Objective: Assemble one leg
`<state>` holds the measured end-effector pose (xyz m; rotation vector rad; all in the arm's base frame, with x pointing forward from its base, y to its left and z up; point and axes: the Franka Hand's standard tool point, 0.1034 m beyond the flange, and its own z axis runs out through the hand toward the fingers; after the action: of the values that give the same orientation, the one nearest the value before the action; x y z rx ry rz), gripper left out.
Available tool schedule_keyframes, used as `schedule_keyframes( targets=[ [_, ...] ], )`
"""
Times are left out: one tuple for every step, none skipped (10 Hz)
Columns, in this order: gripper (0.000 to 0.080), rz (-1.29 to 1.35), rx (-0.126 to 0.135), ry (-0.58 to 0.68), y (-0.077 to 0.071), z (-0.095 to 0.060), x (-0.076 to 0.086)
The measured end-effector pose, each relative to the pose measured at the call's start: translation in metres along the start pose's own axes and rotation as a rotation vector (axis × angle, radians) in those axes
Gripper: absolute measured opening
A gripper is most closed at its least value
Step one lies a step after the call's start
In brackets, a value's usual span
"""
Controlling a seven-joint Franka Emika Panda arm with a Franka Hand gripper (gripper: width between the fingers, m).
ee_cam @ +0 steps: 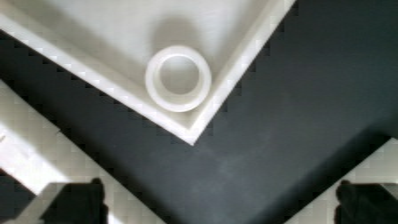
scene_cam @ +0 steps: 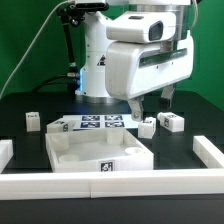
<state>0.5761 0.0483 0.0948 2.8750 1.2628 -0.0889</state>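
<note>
Four small white legs stand on the black table in the exterior view: one (scene_cam: 33,121) at the left, one (scene_cam: 146,127) beside the panel's back left corner, one just below my gripper, and one (scene_cam: 172,122) to its right. My gripper (scene_cam: 150,106) hangs open and empty above the table, near the front right corner of the large white tray-like panel (scene_cam: 70,158). In the wrist view the gripper (ee_cam: 219,205) is open with black table and parts of the white walls between the dark fingertips (ee_cam: 71,205). A corner of the panel (ee_cam: 107,40) with a round ring socket (ee_cam: 178,75) lies ahead. No leg shows in the wrist view.
The marker board (scene_cam: 95,124) lies behind the panel. Low white walls border the table at the exterior view's left (scene_cam: 5,152), right (scene_cam: 209,150) and front (scene_cam: 110,185). The robot's base (scene_cam: 95,70) stands behind.
</note>
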Motion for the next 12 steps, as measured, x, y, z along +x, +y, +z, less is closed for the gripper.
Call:
schedule_keyframes(
  targets=[
    [0.065, 0.001, 0.001, -0.002, -0.0002, -0.0001, 0.0004],
    [0.065, 0.001, 0.001, -0.002, -0.0003, -0.0002, 0.0005],
    [0.065, 0.003, 0.001, -0.001, -0.0004, -0.0001, 0.0007],
    [0.065, 0.003, 0.001, -0.001, -0.0003, -0.0001, 0.0006],
    [0.065, 0.002, 0.001, -0.001, -0.0003, -0.0001, 0.0006],
    [0.065, 0.002, 0.001, -0.001, -0.0003, -0.0001, 0.0006],
    [0.065, 0.002, 0.001, -0.001, -0.0003, -0.0001, 0.0006],
    [0.065, 0.002, 0.001, -0.001, -0.0003, -0.0001, 0.0006],
    [0.065, 0.002, 0.001, -0.001, -0.0003, -0.0001, 0.0006],
    [0.065, 0.002, 0.001, -0.001, -0.0003, -0.0001, 0.0006],
    [0.065, 0.002, 0.001, -0.001, -0.0003, -0.0001, 0.0006],
    [0.065, -0.002, 0.0, 0.0, -0.0002, -0.0005, 0.0008]
  ],
)
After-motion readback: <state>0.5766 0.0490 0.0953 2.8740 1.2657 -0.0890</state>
